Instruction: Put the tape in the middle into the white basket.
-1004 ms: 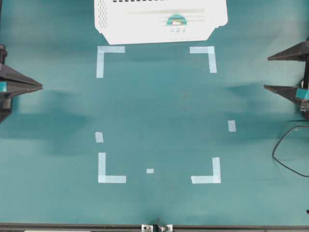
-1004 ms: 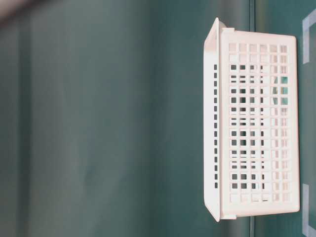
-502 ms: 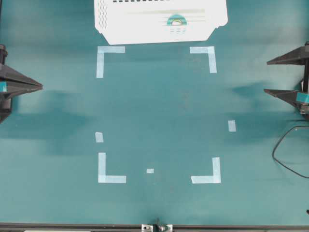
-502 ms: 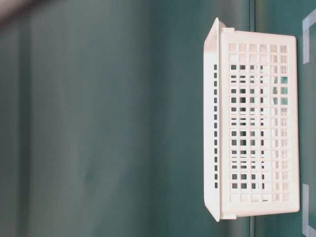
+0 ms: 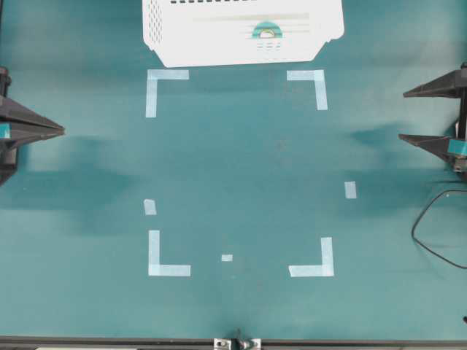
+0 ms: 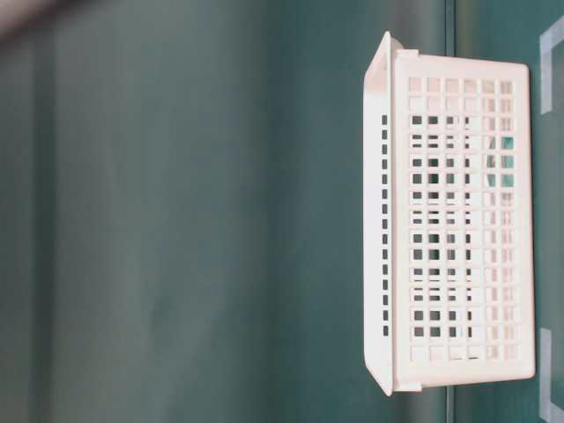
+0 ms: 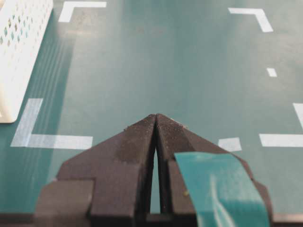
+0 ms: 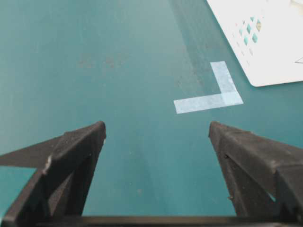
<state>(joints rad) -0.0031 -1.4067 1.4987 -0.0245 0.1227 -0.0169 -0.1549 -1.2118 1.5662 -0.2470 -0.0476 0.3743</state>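
Note:
The light-teal tape roll (image 5: 266, 30) with a tan core lies inside the white basket (image 5: 175, 36) at the top of the overhead view. The basket also shows in the table-level view (image 6: 458, 233), at the left edge of the left wrist view (image 7: 19, 42) and at the top right of the right wrist view (image 8: 265, 42). My left gripper (image 5: 62, 130) is shut and empty at the far left edge, also seen in its wrist view (image 7: 155, 116). My right gripper (image 5: 402, 114) is open and empty at the far right edge, jaws wide apart in its wrist view (image 8: 157, 130).
Pale-blue tape corner marks (image 5: 164, 76) (image 5: 312, 264) outline a rectangle on the teal table, with small strips (image 5: 350, 189) (image 5: 149, 207) (image 5: 227, 257) near it. A black cable (image 5: 430, 226) loops at the right edge. A metal clamp (image 5: 237, 343) sits at the front edge.
The right gripper opened slightly wider between one second and half a second ago, and has held still since. The left gripper, tape and basket have not moved.

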